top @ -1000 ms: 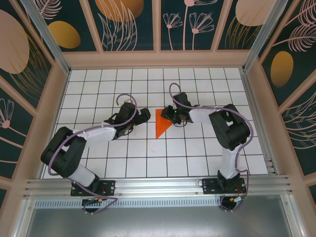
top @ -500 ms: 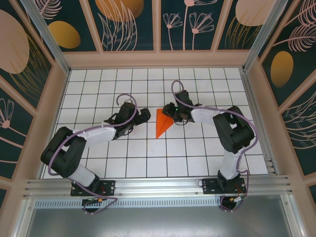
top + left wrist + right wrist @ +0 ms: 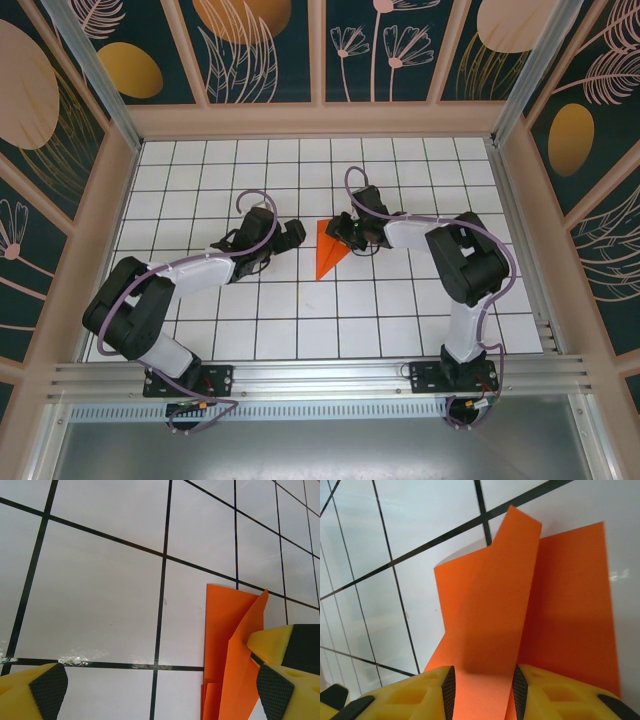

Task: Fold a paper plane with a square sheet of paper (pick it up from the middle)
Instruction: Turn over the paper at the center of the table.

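1. The orange paper [image 3: 327, 255] lies near the middle of the table [image 3: 200, 170], between your two arms. It is folded into a narrow wedge, with the tip toward you and the wide end away.
2. Your right gripper [image 3: 482, 692] has its jaws partly closed at a raised flap [image 3: 487, 605] at the wide end. The flap stands up off the flat layer beneath it. Close the jaws further, but gently, because paper this thin probably crumples easily.
3. Your left gripper [image 3: 160, 695] is spread as wide as it goes and holds nothing. It sits low over the table just left of the paper. Whether its nearer finger touches the paper's edge, I cannot tell.
4. Use the left gripper as an anchor. Set one pad on the flat layer, beside the fold line, before the right arm moves the flap. Otherwise the whole piece is likely to slide on the smooth tiles.
5. Carry the flap over in a low arc until its edge meets the centre line, then press the crease from the wide end toward the tip.
6. If the edges do not line up, lift the flap and lay it again rather than dragging it.
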`<state>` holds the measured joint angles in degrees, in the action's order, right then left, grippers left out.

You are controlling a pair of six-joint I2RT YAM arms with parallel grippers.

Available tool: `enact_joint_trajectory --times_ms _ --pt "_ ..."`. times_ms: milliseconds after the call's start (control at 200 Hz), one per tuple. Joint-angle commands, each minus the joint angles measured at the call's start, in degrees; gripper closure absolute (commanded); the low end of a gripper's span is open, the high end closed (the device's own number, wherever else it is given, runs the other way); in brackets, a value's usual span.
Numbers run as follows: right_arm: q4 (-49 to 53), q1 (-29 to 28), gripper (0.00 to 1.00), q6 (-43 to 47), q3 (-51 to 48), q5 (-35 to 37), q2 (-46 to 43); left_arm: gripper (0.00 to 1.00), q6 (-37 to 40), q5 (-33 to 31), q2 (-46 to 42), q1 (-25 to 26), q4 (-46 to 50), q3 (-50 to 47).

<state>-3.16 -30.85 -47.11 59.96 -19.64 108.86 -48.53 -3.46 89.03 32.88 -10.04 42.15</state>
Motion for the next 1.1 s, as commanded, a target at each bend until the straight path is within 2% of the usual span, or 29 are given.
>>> enact_joint_trajectory --times_ms 0,185,490,661,776,861,956,1096 --pt "-2.94 -0.17 0.63 -0.41 0.20 -3.72 0.93 0.01 -0.44 0.56 0.35 -0.38 0.11 -0.06" --pt "-5.64 -0.17 0.70 -0.28 -0.80 -6.87 1.12 0.02 -0.28 0.76 0.10 -0.48 0.29 -0.05" --pt "-7.73 -2.61 0.81 0.85 -3.59 -6.56 1.30 0.02 0.75 4.36 -0.83 -1.26 -0.53 -0.38" --pt "-9.67 -2.57 0.94 2.02 -4.69 -6.38 -0.58 0.02 1.15 7.60 -1.53 -1.77 -1.54 -0.70" --pt "-14.62 -1.56 0.96 3.02 -7.48 -7.80 -5.00 0.02 1.22 11.46 -2.72 -2.62 -3.28 -1.44" --pt "-22.82 -0.82 0.96 1.99 -11.26 -12.35 -8.92 0.02 0.71 16.54 -3.95 -3.41 -6.24 -2.44" --pt "-31.69 2.79 0.96 -0.25 -14.94 -18.91 -12.25 0.02 -0.31 22.08 -4.92 -3.62 -9.76 -2.92" --pt "-38.19 4.08 0.96 -4.16 -16.46 -24.52 -14.87 0.02 -2.63 29.45 -5.70 -3.62 -17.41 -4.34"
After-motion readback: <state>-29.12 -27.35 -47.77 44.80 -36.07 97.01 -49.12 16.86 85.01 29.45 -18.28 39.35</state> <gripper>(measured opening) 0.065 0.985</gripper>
